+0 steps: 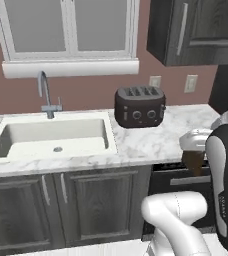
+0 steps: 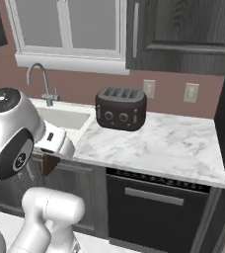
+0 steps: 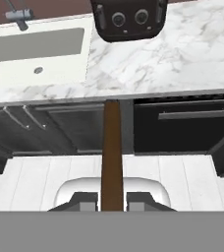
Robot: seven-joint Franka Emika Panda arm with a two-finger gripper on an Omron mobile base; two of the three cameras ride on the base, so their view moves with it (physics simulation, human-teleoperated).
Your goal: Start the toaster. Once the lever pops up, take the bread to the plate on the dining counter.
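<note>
Gripping the bread (image 3: 112, 152) edge-on, long axis toward 12 o'clock, the gripper (image 3: 112, 201) faces the toaster (image 3: 128, 19); no plate lies ahead.

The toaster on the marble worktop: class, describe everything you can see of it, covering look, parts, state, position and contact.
The dark glossy rounded toaster stands upright on the white grey-veined marble worktop, to the right of the white sink and in front of the reddish-brown wall. Its top has four slots; its front panel carries two round silver-rimmed knobs side by side. The casing looks like shiny plastic or enamelled metal. No bread rises above the slots. Nothing but the worktop touches it.
</note>
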